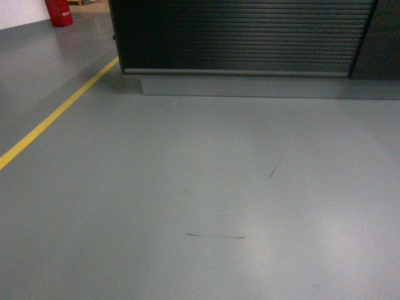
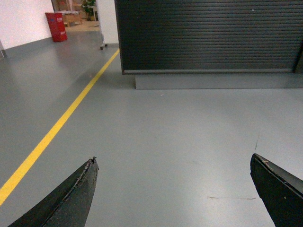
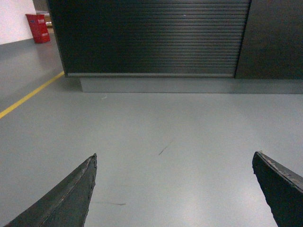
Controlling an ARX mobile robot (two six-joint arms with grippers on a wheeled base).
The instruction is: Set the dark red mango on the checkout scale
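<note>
Grey floor [image 1: 200, 206] fills most of the scene, marked by a few dark scuffs in the near and middle ground. Far ahead stands the checkout [image 1: 244, 34], shown only as its black ribbed front above a pale grey plinth [image 1: 262, 86]; its top is out of frame in all three views. A yellow line [image 1: 56, 115] runs diagonally from near left to the checkout's far left corner. A red bin [image 1: 58, 11] stands far left, beside a white wall.

Left gripper [image 2: 174, 189]: jaws wide apart, nothing between them, only floor beneath. Right gripper [image 3: 175, 189]: jaws likewise wide apart and empty. Both point toward the checkout.

The mango and the scale appear in no view; their positions cannot be told from here. Neither gripper carries the fruit.

Step in hand, as judged: the approach, with the base well short of the checkout and the fruit not yet picked up. The next move calls for closing on the counter and raising the view enough to bring the top, the scale and the mango into sight before either arm reaches.
</note>
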